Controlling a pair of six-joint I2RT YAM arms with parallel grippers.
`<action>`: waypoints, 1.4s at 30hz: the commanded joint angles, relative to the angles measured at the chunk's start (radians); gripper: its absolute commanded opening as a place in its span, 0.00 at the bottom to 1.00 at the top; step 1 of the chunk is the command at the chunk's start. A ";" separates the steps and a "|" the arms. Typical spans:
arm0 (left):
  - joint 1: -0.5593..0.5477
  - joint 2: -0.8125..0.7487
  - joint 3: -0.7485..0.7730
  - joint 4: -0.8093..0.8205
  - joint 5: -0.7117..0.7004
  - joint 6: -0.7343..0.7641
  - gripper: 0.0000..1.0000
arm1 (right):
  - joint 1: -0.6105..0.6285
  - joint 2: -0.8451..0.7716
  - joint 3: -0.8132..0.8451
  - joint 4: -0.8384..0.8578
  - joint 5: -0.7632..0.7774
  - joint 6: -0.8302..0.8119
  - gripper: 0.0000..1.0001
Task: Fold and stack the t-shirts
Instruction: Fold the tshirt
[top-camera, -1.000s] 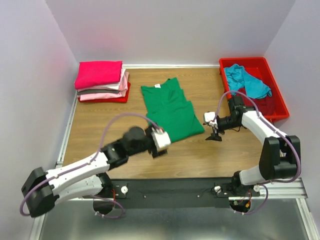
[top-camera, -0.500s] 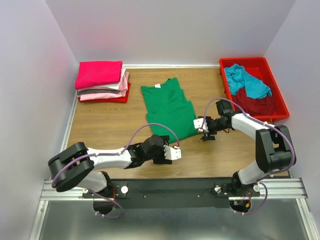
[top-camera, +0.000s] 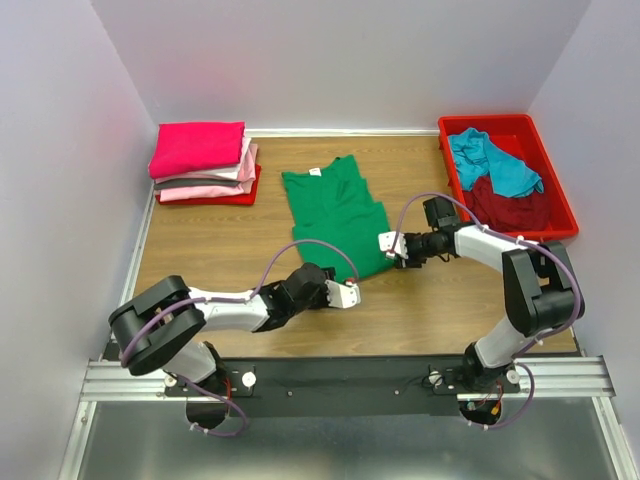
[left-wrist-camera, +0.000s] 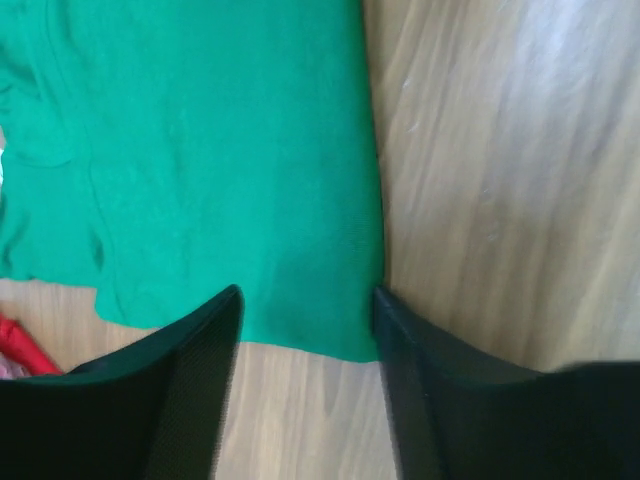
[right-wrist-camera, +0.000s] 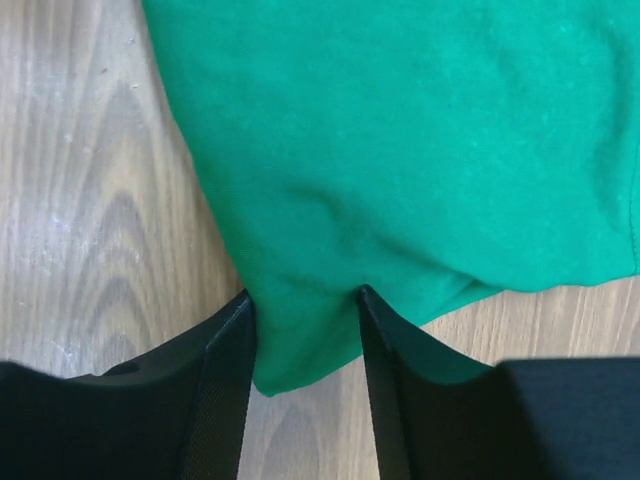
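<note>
Inside red bin (top-camera: 487, 121): teal t-shirt (top-camera: 490, 160), dark red t-shirt (top-camera: 515, 208).

One green tee (top-camera: 338, 220); two tees in one red bin (top-camera: 490, 121), teal (top-camera: 490, 160) and dark red (top-camera: 510, 205); one folded stack (top-camera: 200, 160).

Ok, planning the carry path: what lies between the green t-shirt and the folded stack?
Nothing: the top view shows only bare wooden table between the green t-shirt and the folded stack.
</note>
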 joint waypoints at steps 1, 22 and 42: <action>0.032 0.040 0.014 0.001 -0.036 0.034 0.32 | 0.007 0.036 -0.001 0.029 0.077 0.037 0.49; -0.163 -0.310 0.112 -0.418 0.430 -0.068 0.00 | 0.007 -0.533 -0.023 -0.753 -0.003 -0.056 0.00; 0.107 -0.384 0.108 -0.248 0.354 0.124 0.00 | 0.007 -0.196 0.425 -0.510 0.005 0.405 0.00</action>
